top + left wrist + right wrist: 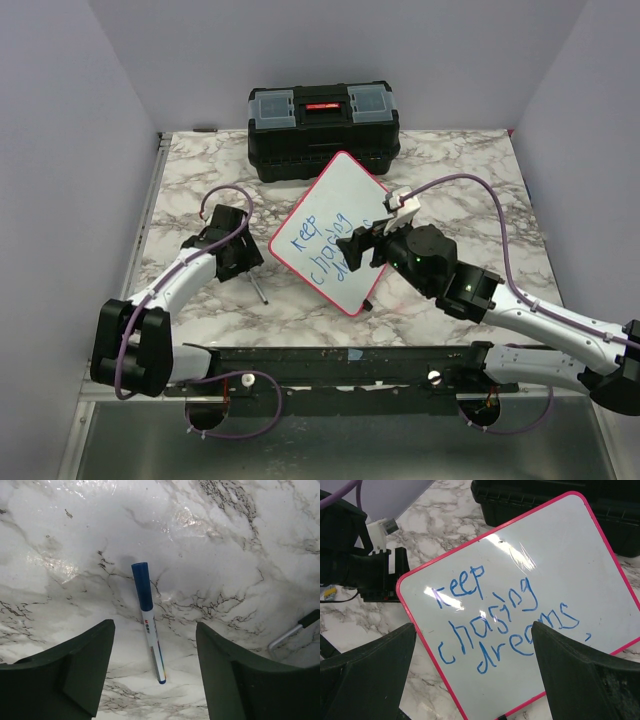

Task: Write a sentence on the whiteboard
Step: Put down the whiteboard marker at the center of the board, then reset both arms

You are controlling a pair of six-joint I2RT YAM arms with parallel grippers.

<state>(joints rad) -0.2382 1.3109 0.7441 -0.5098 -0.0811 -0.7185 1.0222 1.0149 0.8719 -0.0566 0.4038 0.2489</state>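
Top external view: a marble-patterned desk is closed in by plain grey walls on three sides. The whiteboard is propped up near the desk's middle, turned cornerwise. The sentence is written in blue across its near half and is read as "keep chasing dreams" in the right wrist view.

A black toolbox is set just behind the whiteboard's far corner; whether they touch cannot be told. Open marble is seen to the right of the whiteboard.

The left fingers are spread wide left of the whiteboard, above a blue-capped marker lying on the desk, with nothing gripped. The right fingers are likewise spread and empty over the whiteboard's near right edge.

From above, the last word is partly covered by the right arm. A bent metal leg of the whiteboard's stand is cut off at the left wrist view's edge.
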